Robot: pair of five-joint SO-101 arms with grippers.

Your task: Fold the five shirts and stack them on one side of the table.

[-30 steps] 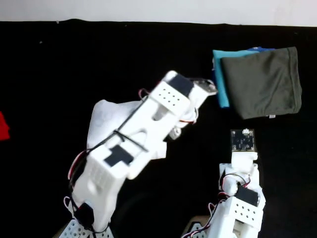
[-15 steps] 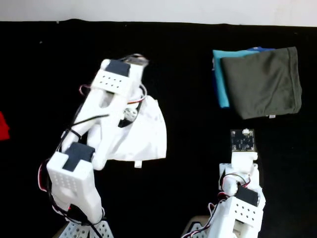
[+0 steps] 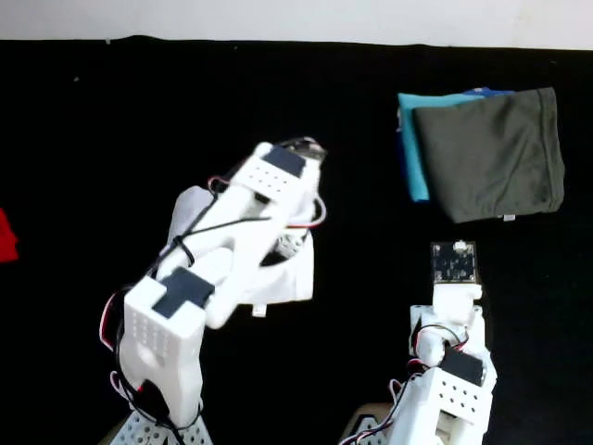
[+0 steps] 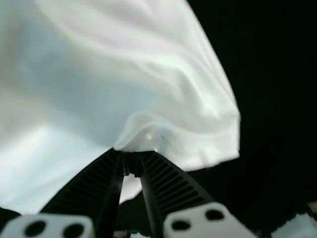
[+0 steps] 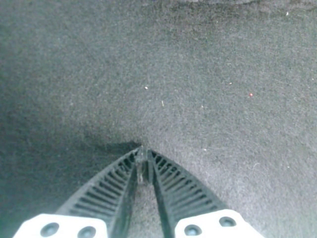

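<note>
A white shirt (image 3: 289,278) lies left of the table's middle, partly under my left arm (image 3: 269,185), which stretches over it from the near edge. In the left wrist view my left gripper (image 4: 132,162) is shut on nothing, against a raised fold of the white shirt (image 4: 99,74). A stack of folded shirts sits at the far right, with a dark grey shirt (image 3: 491,153) on top and a teal shirt (image 3: 414,148) and a blue edge beneath. My right gripper (image 5: 143,166) is shut on nothing, low over the black cloth, near the front right (image 3: 454,264).
A bit of red cloth (image 3: 6,236) shows at the left edge. The black tablecloth (image 3: 111,120) covers the whole table, bare at the far left and between the white shirt and the stack.
My left arm swung left from near the stack, then came back toward the middle over the white shirt, which stayed nearly in place. The right arm stayed still.
</note>
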